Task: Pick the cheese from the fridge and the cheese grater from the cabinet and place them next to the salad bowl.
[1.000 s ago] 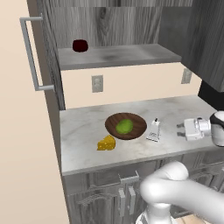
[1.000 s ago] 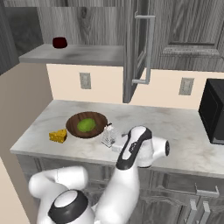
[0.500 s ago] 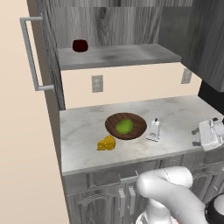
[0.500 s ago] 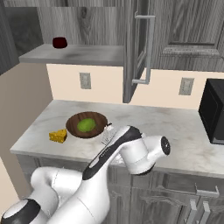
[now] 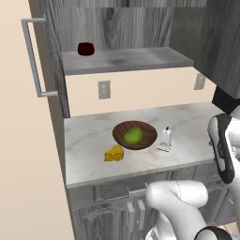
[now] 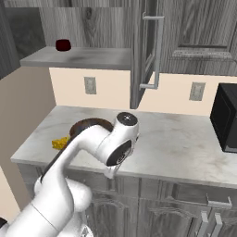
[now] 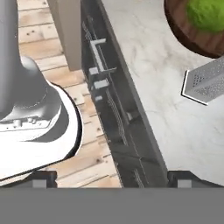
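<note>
Cheese grater (image 5: 164, 140), probably light, stiff and slippery, stands beside the salad bowl (image 5: 135, 135) mid-desk, best pinched by its top handle; gripper (image 7: 112, 177) spread wide, empty.

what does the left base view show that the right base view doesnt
Left base view alone: the cheese grater standing on the counter right of the salad bowl, whose lettuce is plain to see. Right base view alone: the open cabinet door's bar handle. Both: the cheese left of the bowl, and the dark red cup on the cabinet shelf.
</note>
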Tool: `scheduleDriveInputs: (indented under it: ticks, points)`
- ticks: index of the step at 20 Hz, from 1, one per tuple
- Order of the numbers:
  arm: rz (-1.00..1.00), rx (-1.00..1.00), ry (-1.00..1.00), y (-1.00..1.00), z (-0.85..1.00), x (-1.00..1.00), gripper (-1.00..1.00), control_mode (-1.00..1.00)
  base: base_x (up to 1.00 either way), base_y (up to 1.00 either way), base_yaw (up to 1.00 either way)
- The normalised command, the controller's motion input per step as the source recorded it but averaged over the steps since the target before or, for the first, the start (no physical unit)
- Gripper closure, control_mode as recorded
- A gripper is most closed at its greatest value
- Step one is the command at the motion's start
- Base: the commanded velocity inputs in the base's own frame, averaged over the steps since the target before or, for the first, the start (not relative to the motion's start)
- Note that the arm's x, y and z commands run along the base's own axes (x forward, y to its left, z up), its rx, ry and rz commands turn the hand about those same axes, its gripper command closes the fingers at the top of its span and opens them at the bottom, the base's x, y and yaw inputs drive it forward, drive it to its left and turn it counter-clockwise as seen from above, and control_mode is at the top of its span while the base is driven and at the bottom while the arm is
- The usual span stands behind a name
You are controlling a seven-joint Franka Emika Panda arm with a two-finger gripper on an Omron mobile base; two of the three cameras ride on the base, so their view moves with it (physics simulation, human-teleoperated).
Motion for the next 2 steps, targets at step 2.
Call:
scheduleDriveInputs:
  ticks: [2]
  points:
    - [0.33,-0.60,0.14,0.11,0.33,0.00,-1.00,-1.00,0.00,0.00,0.00]
